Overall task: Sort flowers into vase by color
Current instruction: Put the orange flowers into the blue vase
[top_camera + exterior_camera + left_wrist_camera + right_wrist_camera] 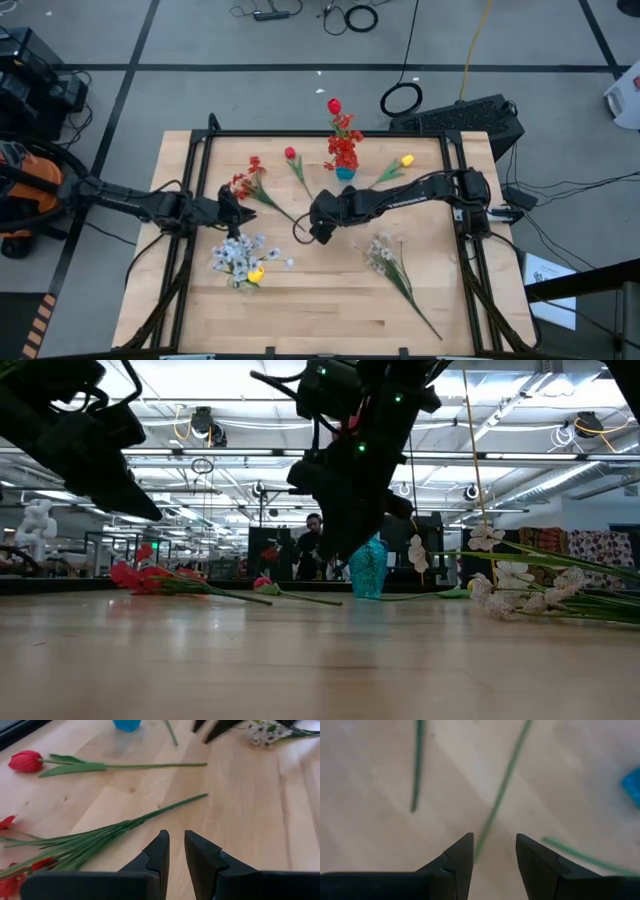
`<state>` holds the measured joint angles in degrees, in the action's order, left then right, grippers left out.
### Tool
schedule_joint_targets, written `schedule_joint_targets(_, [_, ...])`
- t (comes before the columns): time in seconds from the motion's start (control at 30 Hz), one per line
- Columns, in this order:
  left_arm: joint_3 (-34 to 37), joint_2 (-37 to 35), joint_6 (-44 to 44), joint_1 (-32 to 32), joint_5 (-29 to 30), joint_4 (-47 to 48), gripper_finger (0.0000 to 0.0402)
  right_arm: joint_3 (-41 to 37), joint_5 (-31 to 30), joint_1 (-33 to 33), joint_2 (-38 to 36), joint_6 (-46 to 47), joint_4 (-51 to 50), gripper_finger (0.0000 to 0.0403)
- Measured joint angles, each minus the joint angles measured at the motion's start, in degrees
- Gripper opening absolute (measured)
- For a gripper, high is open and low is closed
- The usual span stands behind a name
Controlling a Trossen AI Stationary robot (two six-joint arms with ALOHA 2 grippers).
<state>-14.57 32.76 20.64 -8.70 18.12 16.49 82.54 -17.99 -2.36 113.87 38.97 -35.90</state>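
Right pincer [318, 234] at frame centre, slightly open, empty, over a green stem [502, 785]. Left pincer [243, 216] left of centre, nearly closed, empty. Teal vase [344, 172] upper centre on counter [330, 310], holding red flowers [342, 140].

**What you can see around the job**

You have a light wooden table [330, 300] with a black frame [300, 133] along its edges. Around it lies a grey floor [250, 90] with dark lines. A black cable loop [401, 99] rests on that floor just past the table's far edge, and a yellow cable [472, 50] runs beside it. In the low view you can spot a person [312, 545] far back in the room, under long ceiling lights [530, 420].
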Motion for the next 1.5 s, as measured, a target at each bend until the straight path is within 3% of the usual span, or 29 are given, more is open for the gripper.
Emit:
schedule_joint_targets(0.2, [0.00, 1.11, 2.01, 1.23, -0.08, -2.84, 0.0066, 0.01, -0.61, -4.77, -1.18, 0.91, -0.58, 0.0139])
schedule_joint_targets(0.47, [0.00, 2.05, 4.52, 1.19, -0.17, -2.25, 0.0066, -1.87, -8.94, -10.07, -6.31, 8.83, -11.87, 0.0139])
schedule_joint_targets(0.73, [0.00, 3.56, 4.57, 1.19, -0.06, -2.46, 0.0066, -17.71, -9.06, -12.71, -17.54, 21.72, -12.00, 0.0139])
schedule_joint_targets(1.07, [0.00, 3.99, 4.52, 1.19, 0.48, -4.18, 0.0066, -37.52, -12.73, -16.50, -36.55, 33.58, -3.80, 0.0139])
schedule_joint_targets(1.2, [0.00, 3.99, 4.49, 1.19, 2.21, -6.62, 0.0066, -40.11, -13.74, -17.13, -40.88, 33.79, -3.82, 0.0139])
schedule_joint_targets(1.4, [0.00, 4.32, 8.33, 1.21, 10.72, -9.55, 0.0069, -40.41, -16.86, -16.42, -43.92, 26.47, -3.71, 0.0139])
schedule_joint_targets(1.5, [0.00, 5.20, 9.09, 1.23, 14.59, -9.80, 0.0091, -40.41, -17.02, -15.33, -44.75, 22.85, -4.03, 0.0139])
